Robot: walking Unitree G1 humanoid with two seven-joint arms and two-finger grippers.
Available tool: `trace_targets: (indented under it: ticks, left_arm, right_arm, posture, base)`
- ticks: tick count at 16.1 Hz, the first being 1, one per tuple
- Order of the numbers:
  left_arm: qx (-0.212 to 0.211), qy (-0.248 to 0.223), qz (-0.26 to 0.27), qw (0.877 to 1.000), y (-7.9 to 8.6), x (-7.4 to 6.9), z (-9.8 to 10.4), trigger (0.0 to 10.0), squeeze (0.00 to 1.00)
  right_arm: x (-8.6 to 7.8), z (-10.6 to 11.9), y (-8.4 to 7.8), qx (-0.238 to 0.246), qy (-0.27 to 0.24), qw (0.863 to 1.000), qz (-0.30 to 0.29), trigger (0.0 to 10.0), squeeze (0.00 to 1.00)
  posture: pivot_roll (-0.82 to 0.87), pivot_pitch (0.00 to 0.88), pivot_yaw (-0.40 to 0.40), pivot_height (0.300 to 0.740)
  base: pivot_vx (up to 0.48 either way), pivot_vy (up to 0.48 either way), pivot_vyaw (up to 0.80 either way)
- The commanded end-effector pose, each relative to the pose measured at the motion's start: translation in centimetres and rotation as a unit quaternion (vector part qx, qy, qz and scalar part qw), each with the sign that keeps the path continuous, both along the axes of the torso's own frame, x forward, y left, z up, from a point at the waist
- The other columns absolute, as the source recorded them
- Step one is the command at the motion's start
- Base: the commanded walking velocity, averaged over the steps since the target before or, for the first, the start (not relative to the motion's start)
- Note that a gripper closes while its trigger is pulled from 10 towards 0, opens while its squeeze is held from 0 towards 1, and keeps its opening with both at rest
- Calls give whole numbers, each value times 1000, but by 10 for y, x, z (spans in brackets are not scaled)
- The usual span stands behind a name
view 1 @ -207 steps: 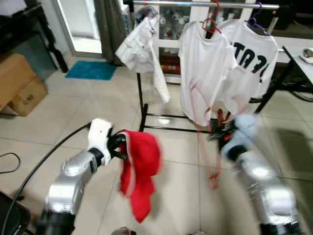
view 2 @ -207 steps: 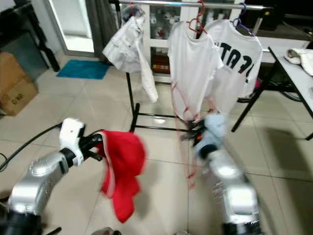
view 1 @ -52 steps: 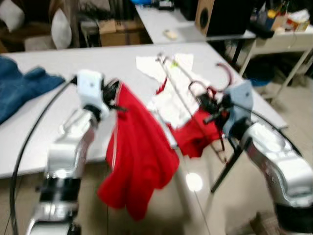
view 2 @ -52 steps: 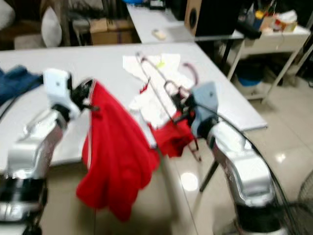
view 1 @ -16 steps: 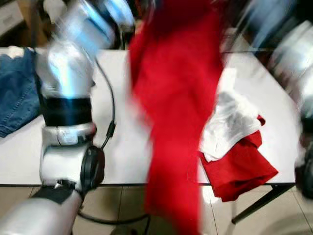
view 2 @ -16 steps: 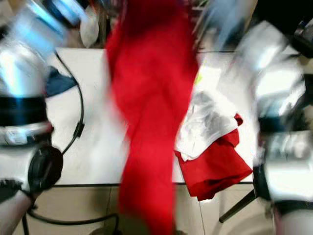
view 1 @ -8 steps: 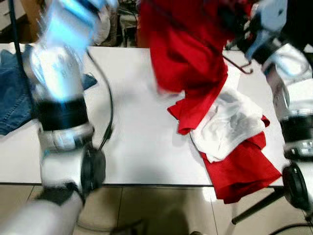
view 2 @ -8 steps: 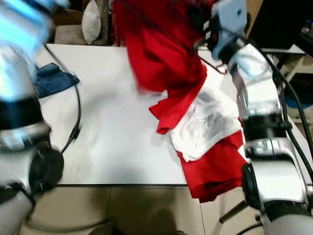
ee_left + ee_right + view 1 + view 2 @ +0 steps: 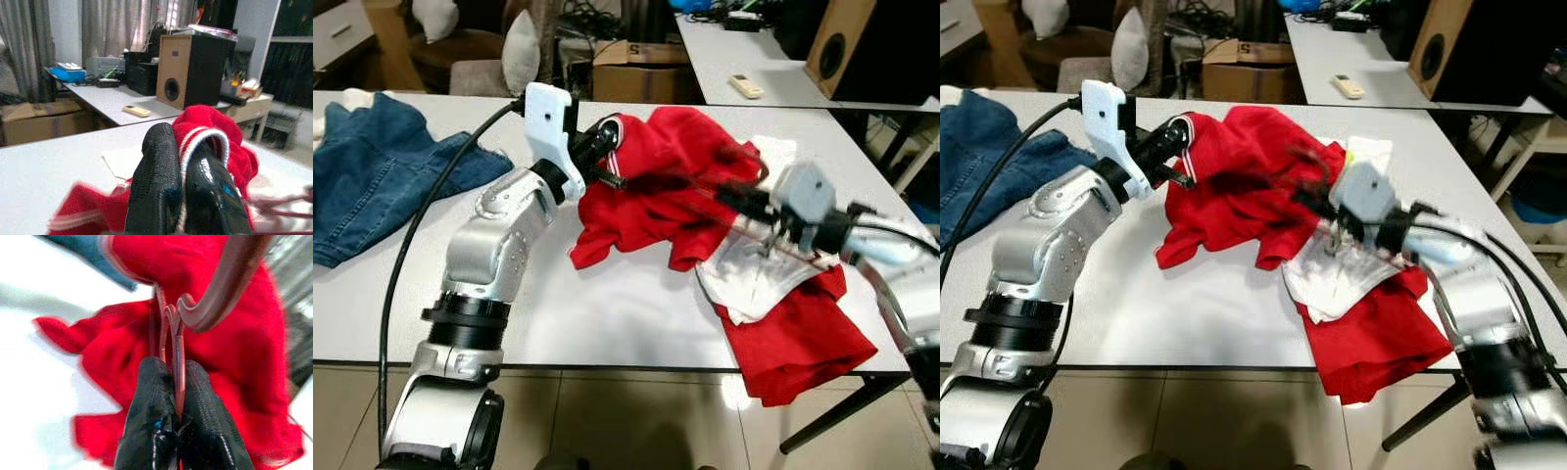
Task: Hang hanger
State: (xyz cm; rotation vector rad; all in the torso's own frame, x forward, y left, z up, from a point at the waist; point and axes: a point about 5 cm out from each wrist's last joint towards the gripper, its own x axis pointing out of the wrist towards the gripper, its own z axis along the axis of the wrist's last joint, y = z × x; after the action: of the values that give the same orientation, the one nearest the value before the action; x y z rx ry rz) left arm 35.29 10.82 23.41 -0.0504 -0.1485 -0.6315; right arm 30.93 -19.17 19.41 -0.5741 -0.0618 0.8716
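Observation:
A red shirt [image 9: 671,181] with white-striped collar trim lies spread on the white table [image 9: 558,304]. My left gripper [image 9: 605,172] is shut on its collar [image 9: 205,139], at the shirt's left end. Just right of the shirt, my right gripper [image 9: 744,203] is shut on the neck of a dark red hanger [image 9: 220,289]. The hanger's bar [image 9: 680,186] runs blurred across the shirt. Whether the hanger is inside the shirt cannot be told.
A white garment [image 9: 759,269] and another red garment [image 9: 793,338] lie at the table's right corner, under my right arm. Blue jeans [image 9: 367,181] lie at the left end. Behind are another table with a speaker [image 9: 847,44], boxes and cushions.
The red shirt, held up high and blurred a second ago, has come down onto the table. Both arms have moved with it.

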Motion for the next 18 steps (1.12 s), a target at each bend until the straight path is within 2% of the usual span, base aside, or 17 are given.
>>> trace_targets:
  ticks: [1,2,3,5,7,9,10,11,12,14,15,16,17,18]
  left_arm:
    - [27,-8,10,1000,0,4,-1,10000,0]
    - [31,-5,14,999,1,5,-3,10000,0]
    - [50,11,63,997,10,16,-13,10000,0]
    - [58,23,121,991,25,29,-21,10000,0]
    - [75,34,147,986,34,37,-30,10000,0]
    - [107,62,137,983,43,37,-56,10000,0]
    - [114,69,132,982,44,35,-62,10000,0]
    - [116,89,116,982,45,32,-77,10000,0]
    - [115,95,90,985,43,27,-84,10000,0]
    - [129,84,-30,988,31,10,-88,10000,0]
    - [135,77,-94,983,25,-1,-88,10000,0]
    - [134,73,-130,980,22,-7,-87,10000,0]
    - [137,67,-198,968,13,-22,-84,10000,0]
    - [161,59,-261,950,1,-39,-87,10000,0]
  right_arm:
    - [-7,3,1,-12,7,1000,18,10000,0]
    - [-9,2,0,-17,11,1000,22,10000,0]
    - [-20,2,-5,-46,28,998,42,10000,0]
    - [-33,7,-12,-69,46,995,61,10000,0]
    - [-42,17,-20,-80,52,993,68,10000,0]
    - [-57,42,-32,-63,45,995,62,10000,0]
    - [-59,48,-34,-58,37,996,58,10000,0]
    - [-63,64,-41,-45,22,998,43,10000,0]
    - [-62,70,-46,-49,9,998,24,10000,0]
    - [-54,77,-59,-59,-14,997,-38,10000,0]
    - [-47,81,-65,-54,-32,995,-73,10000,0]
    - [-42,83,-68,-43,-42,994,-95,10000,0]
    - [-33,86,-71,-25,-55,990,-130,10000,0]
    - [-21,84,-68,-2,-62,986,-156,10000,0]
  posture:
    - [-73,0,39,740]
    - [-76,0,44,740]
    - [-80,0,50,740]
    - [-81,0,53,740]
    - [-85,0,56,740]
    - [-89,0,60,740]
    - [-89,0,60,740]
    - [-99,0,67,740]
    - [-105,0,71,740]
    - [-102,0,67,740]
    - [-100,0,66,740]
    - [-92,0,61,740]
    - [-83,0,56,740]
    - [-74,0,51,740]
  base:
    - [0,0,0]
    - [0,0,0]
    - [0,0,0]
    - [0,0,0]
    - [0,0,0]
    - [0,0,0]
    - [0,0,0]
    - [0,0,0]
    - [0,0,0]
    - [0,0,0]
    - [0,0,0]
    - [0,0,0]
    - [0,0,0]
    - [0,0,0]
